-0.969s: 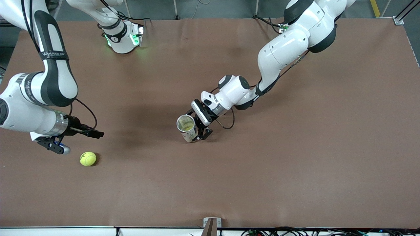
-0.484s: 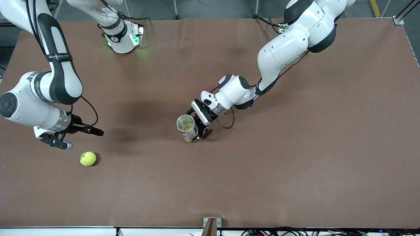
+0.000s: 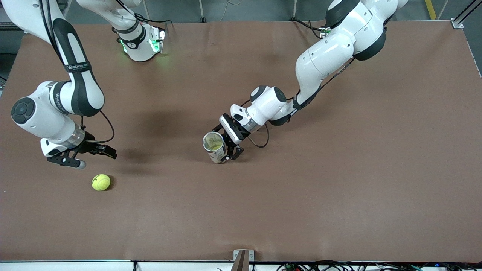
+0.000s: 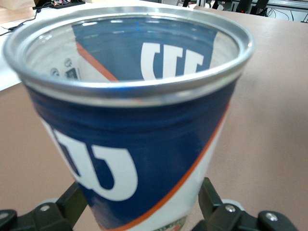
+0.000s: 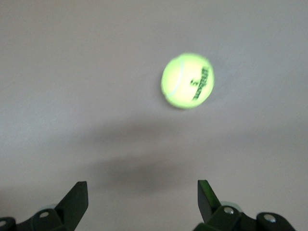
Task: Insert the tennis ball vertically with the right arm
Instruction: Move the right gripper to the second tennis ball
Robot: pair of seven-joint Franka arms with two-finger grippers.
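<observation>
Right gripper (image 3: 88,155) hangs over bare table at the right arm's end, fingers spread wide, holding nothing. In the right wrist view both fingertips (image 5: 77,195) stand well apart with only brown surface between them. Tennis ball (image 3: 101,182) lies loose on the table (image 3: 339,188), near the gripper but not under it, a bit closer to the front camera. Nothing touches it.

Moving toward the table's middle: the tennis can (image 3: 214,146) stands upright, mouth up, with what looks like a ball already at the bottom, though I can't be sure. Left gripper (image 3: 230,150) is open around the can low on its body; the left wrist view shows a finger on each side of the blue-and-white wall. That arm just waits at the can.

Progress, as I read it: early. Can is presented, so that part is done. Ball isn't grasped yet. Left to do: centre the right gripper over the ball, close, lift, carry across to the can, drop it in from above.
</observation>
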